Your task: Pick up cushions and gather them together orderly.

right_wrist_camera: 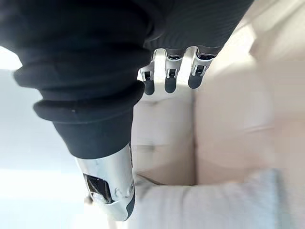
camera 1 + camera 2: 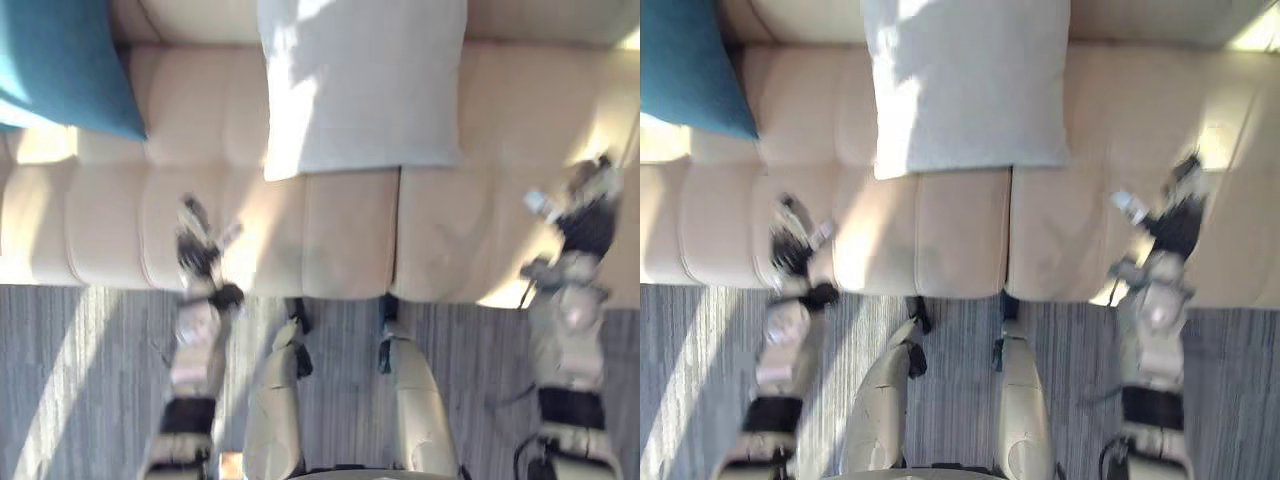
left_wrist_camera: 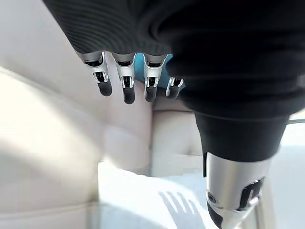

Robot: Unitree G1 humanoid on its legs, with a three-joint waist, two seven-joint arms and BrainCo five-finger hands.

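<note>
Left hand (image 2: 200, 250) and right hand (image 2: 587, 215) hang over the sofa (image 2: 340, 235) near the white cushion (image 2: 365, 90), fingers (image 3: 125, 90) apparently loose, empty.

Before me a pale grey square cushion (image 2: 360, 85) rests at the middle of the beige sofa (image 2: 330, 235), reaching from backrest onto seat, while a teal cushion (image 2: 60, 65) sits well apart at my far left.

A beige tufted sofa (image 2: 330, 240) stood on grey striped carpet (image 2: 90, 380). A pale grey cushion (image 2: 360, 85) lay mid-seat against the back edge, and a teal cushion (image 2: 60, 60) lay at the left end.
</note>
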